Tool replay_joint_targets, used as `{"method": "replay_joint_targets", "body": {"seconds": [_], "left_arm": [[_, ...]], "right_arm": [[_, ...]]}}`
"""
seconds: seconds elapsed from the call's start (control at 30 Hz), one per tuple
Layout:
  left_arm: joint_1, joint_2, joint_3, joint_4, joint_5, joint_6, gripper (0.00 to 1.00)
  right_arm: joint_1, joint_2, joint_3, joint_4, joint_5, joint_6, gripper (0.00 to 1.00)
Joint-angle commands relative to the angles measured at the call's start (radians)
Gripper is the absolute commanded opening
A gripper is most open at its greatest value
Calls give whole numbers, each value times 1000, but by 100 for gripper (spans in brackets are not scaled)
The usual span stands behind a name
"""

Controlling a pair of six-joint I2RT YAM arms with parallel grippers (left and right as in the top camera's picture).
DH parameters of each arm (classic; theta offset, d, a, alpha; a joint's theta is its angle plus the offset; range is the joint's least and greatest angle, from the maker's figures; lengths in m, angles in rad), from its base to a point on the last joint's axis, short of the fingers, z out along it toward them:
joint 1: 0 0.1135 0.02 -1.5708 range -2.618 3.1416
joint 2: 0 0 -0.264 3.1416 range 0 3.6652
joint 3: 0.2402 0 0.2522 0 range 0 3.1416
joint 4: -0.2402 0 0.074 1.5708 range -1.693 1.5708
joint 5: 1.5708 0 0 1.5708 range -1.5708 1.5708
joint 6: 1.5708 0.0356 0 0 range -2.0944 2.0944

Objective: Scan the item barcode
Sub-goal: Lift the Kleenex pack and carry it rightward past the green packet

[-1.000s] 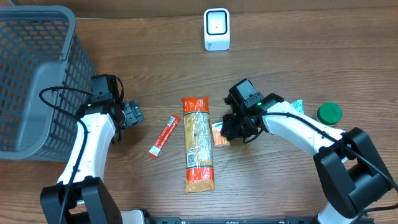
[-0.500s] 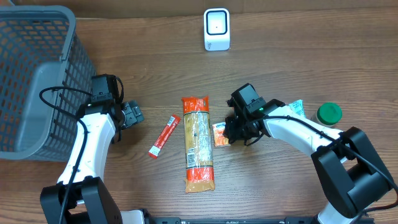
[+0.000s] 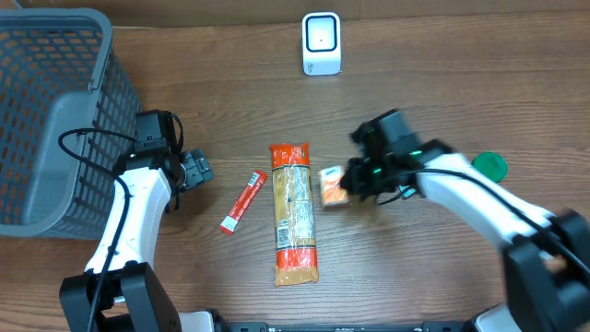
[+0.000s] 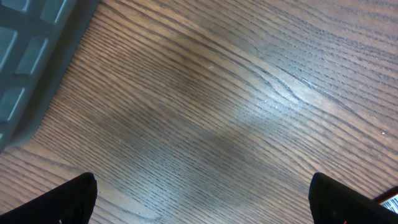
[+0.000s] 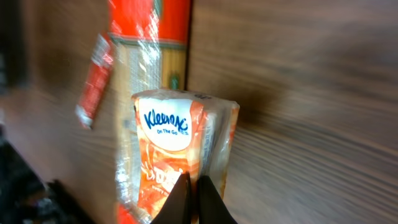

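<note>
Tissue pack (image 5: 180, 143) is in the right pincer (image 5: 194, 198), the little orange Kleenex one. It's pinched at its lower edge with the fingertips squeezed almost together, so it looks like they've got mostly wrapper and not much body. In the overhead view it sits mid-frame, just beside the right edge of the long pasta packet (image 3: 294, 217). The scanner (image 3: 322, 43) is well apart from it, up at the top centre. The left pincer (image 4: 205, 208) is spread wide over bare tabletop (image 4: 205, 93) near the basket (image 3: 55, 111), holding nothing.

What I'd worry about is that grip. It's a soft pack with slick film and only a thin pinch, so my guess is it could swivel or slide out on the way up to the scanner. A dropped pack would likely land on the bare tabletop right of the pasta. Other thing: I can't spot a barcode on the face that shows, only the logo, so it may get presented the wrong way round and never beep. The right arm is blurred in the overhead shot too, and a quick swing would only make a loose hold worse.
</note>
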Motion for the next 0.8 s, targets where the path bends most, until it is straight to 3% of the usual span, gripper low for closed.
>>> {"method": "replay_joint_targets", "body": {"seconds": [0.0, 0.27, 0.77], "left_arm": [[-3, -4, 18, 3, 7, 9, 100], [-3, -4, 18, 3, 7, 9, 100], [-3, -4, 18, 3, 7, 9, 100]], "right_arm": [[-94, -143, 8, -71, -50, -38, 4], [-211, -309, 8, -223, -50, -71, 4], [-214, -313, 7, -244, -49, -71, 4]]}}
